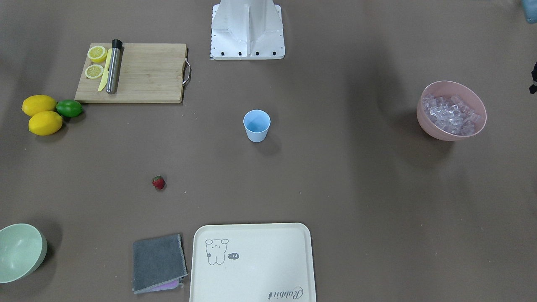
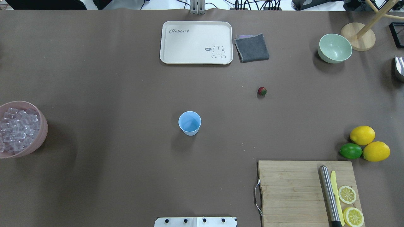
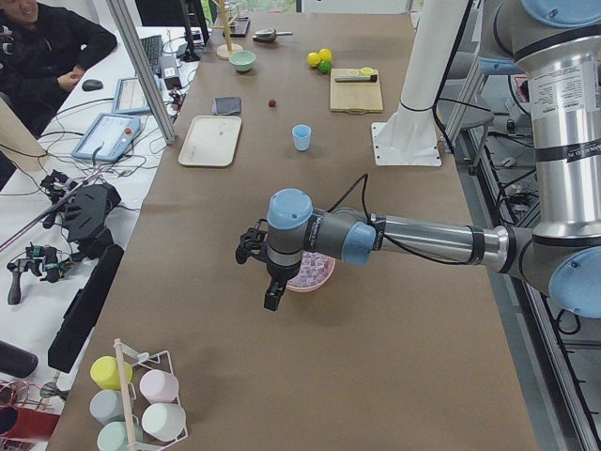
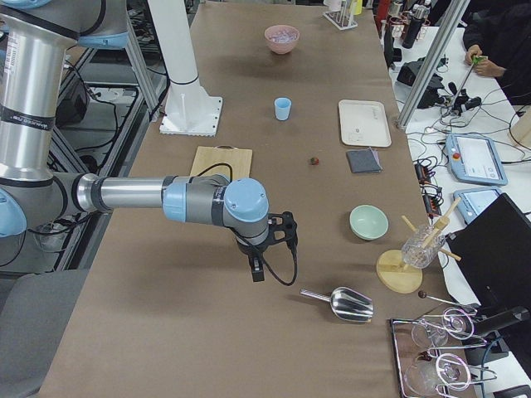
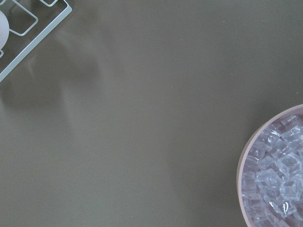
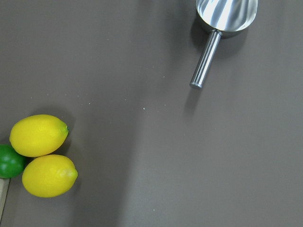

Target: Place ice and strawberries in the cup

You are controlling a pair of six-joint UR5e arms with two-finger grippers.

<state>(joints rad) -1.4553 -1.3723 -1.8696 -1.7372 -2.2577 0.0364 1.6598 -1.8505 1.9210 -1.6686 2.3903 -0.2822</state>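
Brown tabletop (image 2: 110, 78) carries the cup (image 2: 189, 123) upright. We see the strawberry (image 2: 262, 91) lying apart on the cup's right, the ice (image 2: 17, 127) heaped in a pink bowl (image 2: 44, 132) far on its left. Our left gripper (image 3: 272, 299) and right gripper (image 4: 257, 272) hang well away from the cup; open or closed, we cannot tell.

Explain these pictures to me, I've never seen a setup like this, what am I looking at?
Two robot arms share a brown table. Two pictures look down on it from opposite sides, two look along it from its ends, two come from cameras on the wrists. The left gripper hangs by the pink bowl of ice; the right gripper hangs near a metal scoop. I see nothing held, and cannot tell whether the grippers are open. Mid-table stands an empty blue cup, a strawberry lying apart from it.
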